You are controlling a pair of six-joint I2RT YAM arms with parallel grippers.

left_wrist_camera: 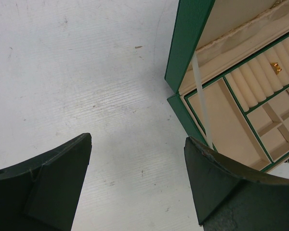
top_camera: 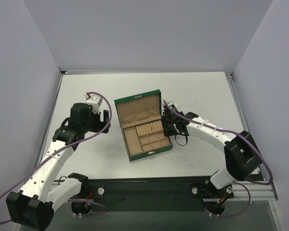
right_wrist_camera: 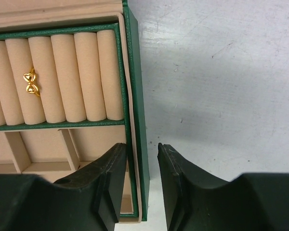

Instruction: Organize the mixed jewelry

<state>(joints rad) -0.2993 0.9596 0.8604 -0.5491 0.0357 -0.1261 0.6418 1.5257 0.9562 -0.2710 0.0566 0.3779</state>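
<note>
The right gripper [right_wrist_camera: 140,147], jaws narrowly parted and pinching nothing, hangs over the green box's [right_wrist_camera: 137,96] right wall, likely because the gold ring [right_wrist_camera: 31,84] already sits between the rolls [right_wrist_camera: 86,77] further left. The left gripper [left_wrist_camera: 138,139] waits spread wide above the table [left_wrist_camera: 62,57], left of the box. Only the wrist views show the ring clearly.

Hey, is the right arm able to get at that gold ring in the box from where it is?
Probably yes. The ring sits exposed on the rolls, the lid stands open, and nothing covers it. The right tool hangs at the right wall of the box, only a few rolls over.
</note>
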